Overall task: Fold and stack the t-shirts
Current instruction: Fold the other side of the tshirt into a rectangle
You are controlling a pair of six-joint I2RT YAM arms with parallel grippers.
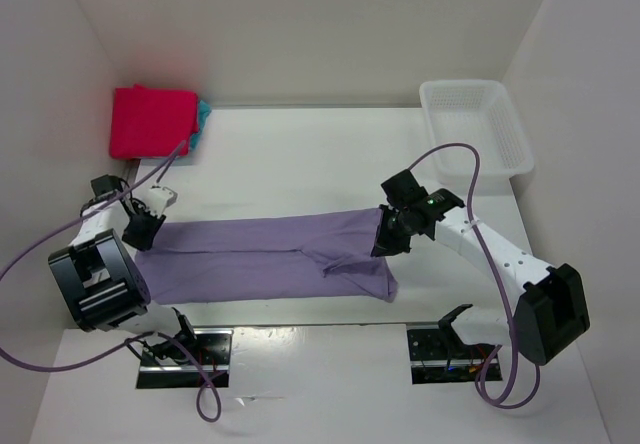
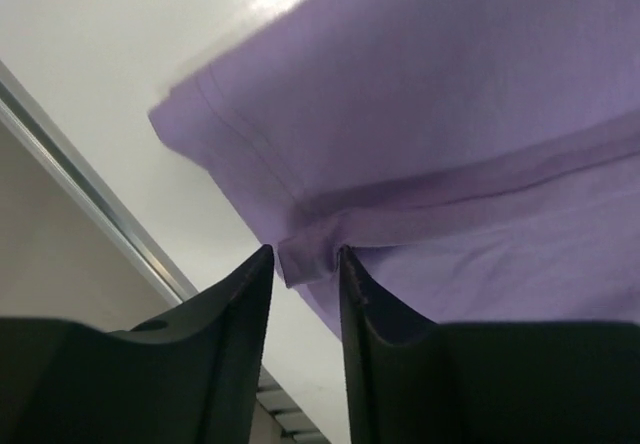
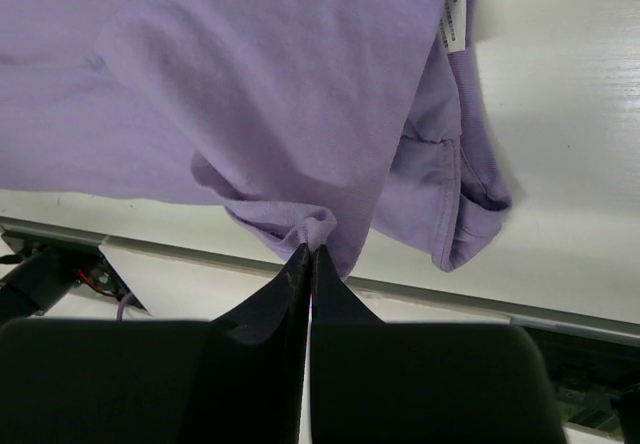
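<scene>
The lavender t-shirt (image 1: 260, 259) lies stretched flat across the table's near half, folded lengthwise, with a rumpled end at the right. At its left end my left gripper (image 1: 140, 232) stands open. In the left wrist view the jaws (image 2: 306, 254) are apart, and a small fold of the shirt's hem (image 2: 305, 259) sits loose between the tips. My right gripper (image 1: 388, 236) is shut on a pinch of the lavender t-shirt (image 3: 280, 84) at its right end, the tips (image 3: 310, 249) pressed together on the cloth. A folded magenta-red t-shirt (image 1: 152, 121) lies at the far left corner, with turquoise cloth (image 1: 203, 119) peeking out beside it.
A white mesh basket (image 1: 475, 124) stands at the far right. White walls close in the table on the left, back and right. The table's near edge runs just below the shirt, with a metal rail (image 3: 250, 259) along it.
</scene>
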